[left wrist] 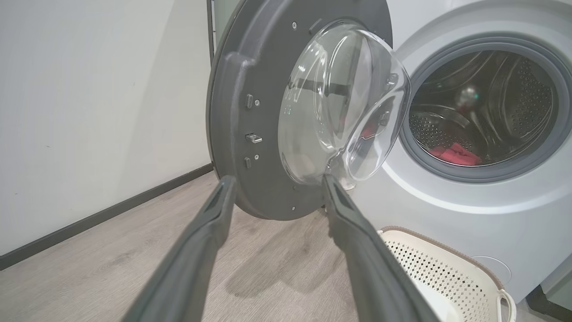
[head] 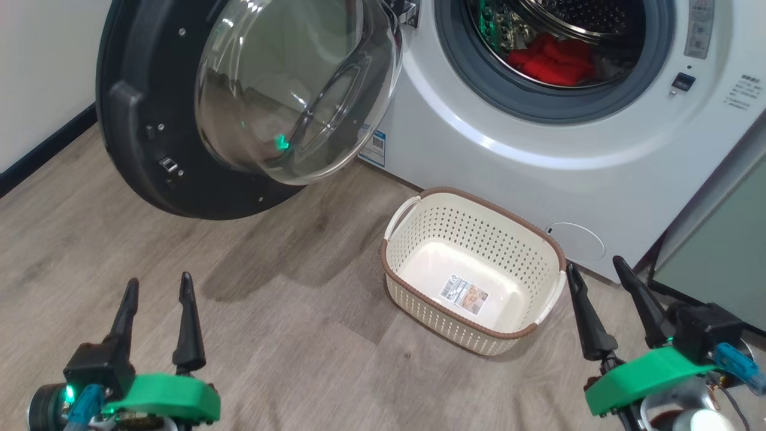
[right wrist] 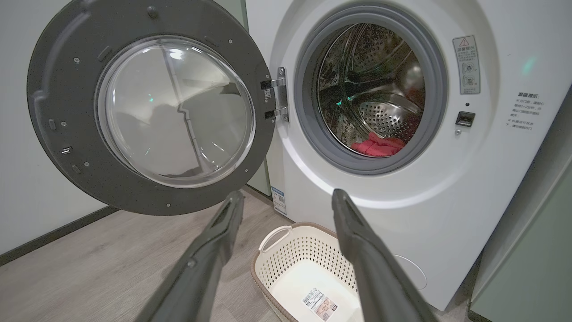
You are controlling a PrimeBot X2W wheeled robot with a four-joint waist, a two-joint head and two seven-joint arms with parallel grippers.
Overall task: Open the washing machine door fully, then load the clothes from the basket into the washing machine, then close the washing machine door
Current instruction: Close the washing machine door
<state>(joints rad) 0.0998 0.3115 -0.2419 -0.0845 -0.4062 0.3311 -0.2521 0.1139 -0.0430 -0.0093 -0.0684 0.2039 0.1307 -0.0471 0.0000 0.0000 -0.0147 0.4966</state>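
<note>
Clothes of bright red cloth are seen low in the steel drum of the big white washing machine, so loading looks done. The small cream basket with holes is seen bare on the wood floor, just beside the machine. The round black door with its glass bowl is swung wide, likely to be shut next. The left gripper and right gripper are spread wide, and nothing is held. Open floor is found beside the door's edge.

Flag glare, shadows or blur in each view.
Head view: green light glint on the washing machine door glass, its shadow dark on the floor. Left wrist view: left pincer soft up close, glass warping what lies behind. Right wrist view: room reflections across the glass, green glint on the washing machine.
</note>
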